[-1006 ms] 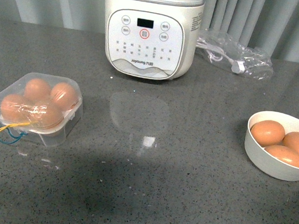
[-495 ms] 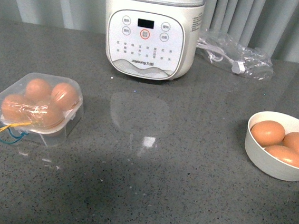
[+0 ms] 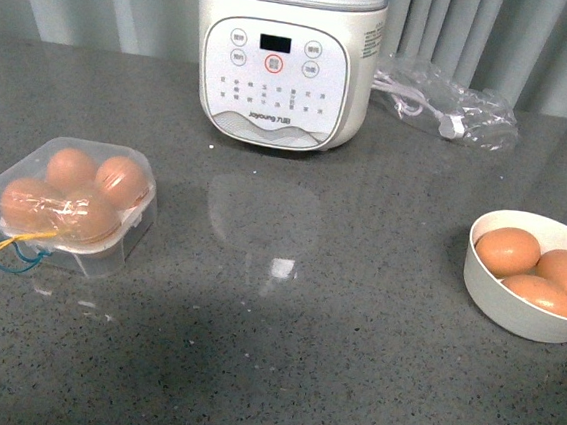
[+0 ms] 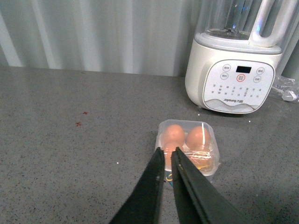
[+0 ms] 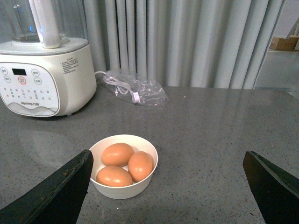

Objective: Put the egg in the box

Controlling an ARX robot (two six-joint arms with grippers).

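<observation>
The clear plastic box [image 3: 68, 204] sits at the left of the grey table with its lid down over several orange-brown eggs [image 3: 71, 168]; blue and yellow bands [image 3: 14, 250] lie at its near edge. It also shows in the left wrist view [image 4: 189, 151]. Three more eggs [image 3: 508, 251] lie in a round white bowl [image 3: 515, 315] at the right, also in the right wrist view [image 5: 123, 189]. My left gripper [image 4: 167, 150] is shut and empty, just short of the box. My right gripper [image 5: 168, 161] is wide open and empty, back from the bowl. Neither arm shows in the front view.
A white Joyoung appliance [image 3: 283, 57] stands at the back centre. A clear plastic bag with a white cable [image 3: 444, 107] lies to its right. Grey curtains hang behind the table.
</observation>
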